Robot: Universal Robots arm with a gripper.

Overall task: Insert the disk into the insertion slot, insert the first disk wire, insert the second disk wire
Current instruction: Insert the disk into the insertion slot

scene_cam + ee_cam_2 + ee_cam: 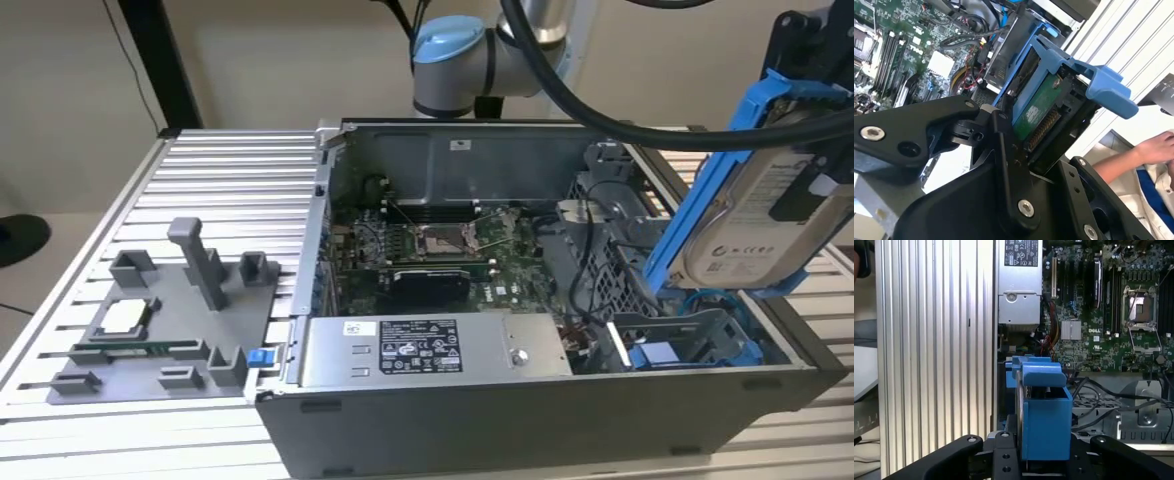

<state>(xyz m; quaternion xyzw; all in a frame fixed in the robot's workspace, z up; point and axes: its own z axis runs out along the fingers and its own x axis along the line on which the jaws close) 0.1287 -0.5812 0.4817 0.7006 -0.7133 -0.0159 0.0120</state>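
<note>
The hand [1046, 447] clamps the disk [747, 210], holding it tilted on edge above the open computer case [534, 410] at the exterior view's right. That tilt likely lines it up with the drive bay [681, 345] beneath.

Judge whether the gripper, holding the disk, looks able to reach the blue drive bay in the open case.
Probably yes: the gripper holds the disk above the blue drive bay, the case is open, but cables lie close.

One disk [745, 215] | one open computer case [534, 425] | one power-supply box [416, 350] | one circuit board [514, 285] | one grey parts tray [147, 335] | one ribbed table [240, 170] | one robot arm [454, 50] | one person's hand [1154, 147]
</note>
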